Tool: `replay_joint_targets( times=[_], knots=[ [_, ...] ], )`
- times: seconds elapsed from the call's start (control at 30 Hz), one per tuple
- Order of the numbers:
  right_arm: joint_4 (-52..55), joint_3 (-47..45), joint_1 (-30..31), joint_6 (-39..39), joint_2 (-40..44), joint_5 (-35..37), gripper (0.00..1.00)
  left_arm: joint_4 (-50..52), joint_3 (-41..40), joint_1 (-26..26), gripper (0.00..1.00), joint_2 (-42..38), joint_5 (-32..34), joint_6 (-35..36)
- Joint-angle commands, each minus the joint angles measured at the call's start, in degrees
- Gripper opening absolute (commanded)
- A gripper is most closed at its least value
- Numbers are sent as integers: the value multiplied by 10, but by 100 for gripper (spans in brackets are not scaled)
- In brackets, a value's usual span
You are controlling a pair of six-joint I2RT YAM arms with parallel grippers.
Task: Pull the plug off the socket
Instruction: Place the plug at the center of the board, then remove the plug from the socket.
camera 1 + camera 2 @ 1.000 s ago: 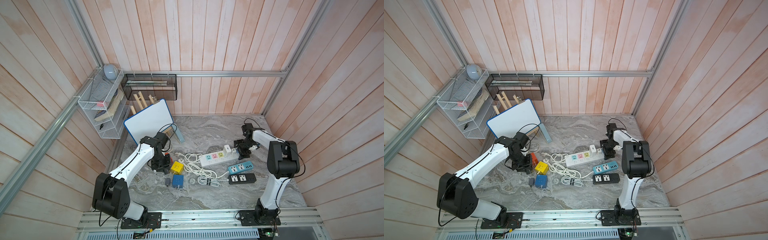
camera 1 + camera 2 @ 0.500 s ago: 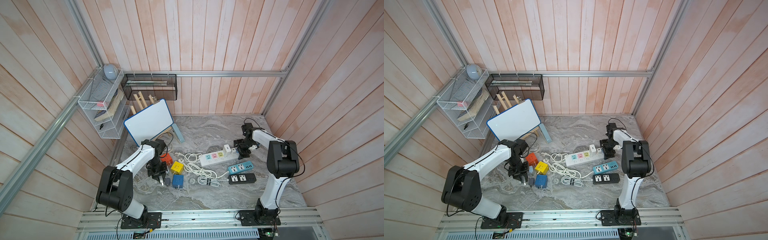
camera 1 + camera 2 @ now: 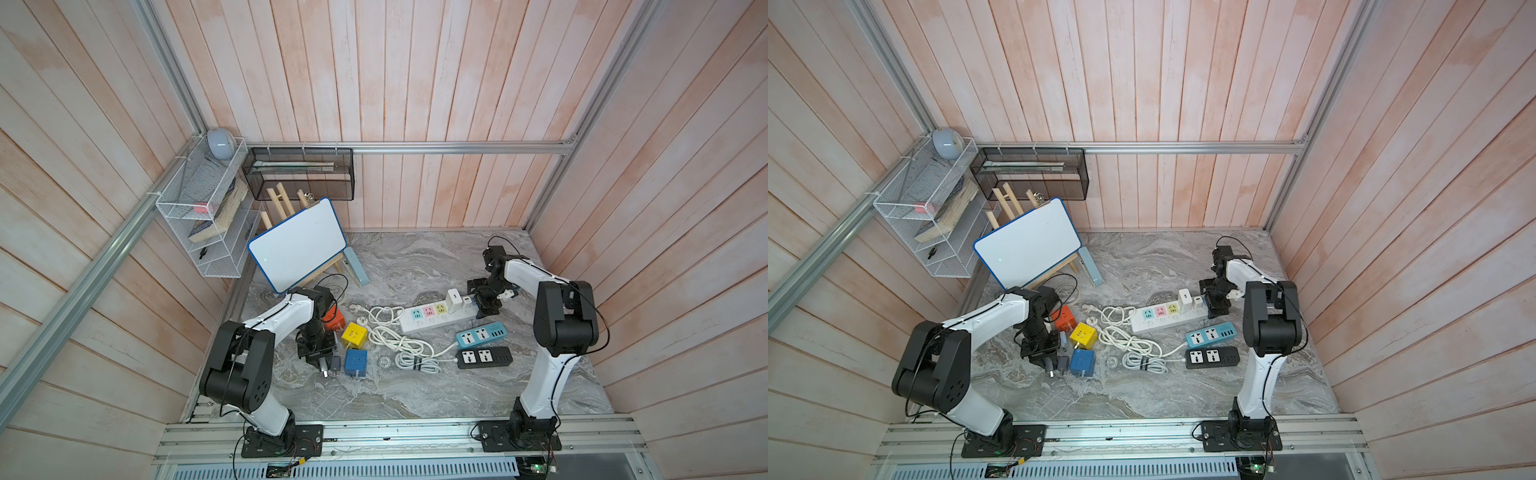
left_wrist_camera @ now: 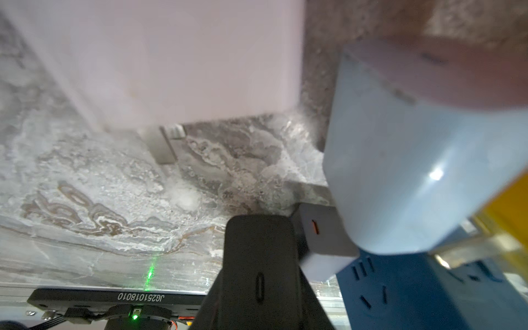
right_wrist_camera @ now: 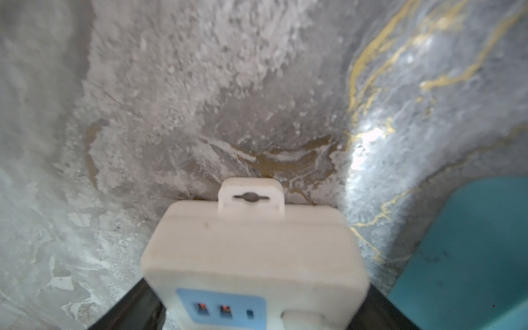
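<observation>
Trouble is most likely waiting at the white power strip point(image 3: 436, 319), where the tall white charger plug point(image 3: 454, 300) is sitting pushed into a socket near the strip's right end, with a smaller white plug point(image 3: 467, 302) seated just beside it. The right pincer point(image 3: 484, 309) is clamping that same end, its jaws standing wide against both long sides in the right wrist view, so it is pinning the strip at one end only. A hard upward pull on the charger is therefore risking the free left end lifting or swinging and dragging the coiled white cord point(image 3: 399, 345) along. That pincer is also sitting right next to the smaller plug, leaving little room for a second tool, so the two arms are risking a bump, or the wrong plug is getting taken. The left pincer point(image 3: 320, 362) is hanging well apart from the strip, low over the table point(image 3: 415, 257) among the cube sockets, jaws partly open. The left wrist view is showing it nipping a dark plug, not the grey plug point(image 3: 335, 363), which is lying with bare prongs beside the blue cube socket point(image 3: 355, 362). Travelling out of there without rising first is risking a knock to the blue or the yellow cube socket point(image 3: 353, 334).
</observation>
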State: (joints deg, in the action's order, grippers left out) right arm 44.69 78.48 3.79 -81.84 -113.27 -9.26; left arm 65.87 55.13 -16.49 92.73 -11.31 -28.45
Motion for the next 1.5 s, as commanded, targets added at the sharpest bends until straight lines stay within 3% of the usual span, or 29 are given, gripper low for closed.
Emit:
replay_joint_targets(
  times=[0.0, 0.2, 0.6, 0.8, 0.97, 1.23, 1.47],
  knots=[
    [-60, -15, 10, -7, -55, 6, 0, -16, -14, 2, 23, 8, 6, 11],
    [-61, -15, 11, -7, -56, 5, 0, -21, -20, 3, 42, 4, 7, 9],
    [-62, -15, 11, -7, -55, 5, 0, 10, 24, 2, 53, -25, 33, 12],
    [-62, -15, 13, -7, -55, 5, 0, 50, 110, 1, 61, -44, 56, 13],
    [-61, -16, 13, -8, -54, 4, 0, 42, 228, -21, 64, -38, 66, 39],
    [-62, -14, 13, -10, -52, -1, 0, -101, 347, -102, 64, 0, 21, 130],
    [-63, -16, 15, -7, -55, -6, 0, -313, 327, -170, 65, 43, -55, 236]
  ],
)
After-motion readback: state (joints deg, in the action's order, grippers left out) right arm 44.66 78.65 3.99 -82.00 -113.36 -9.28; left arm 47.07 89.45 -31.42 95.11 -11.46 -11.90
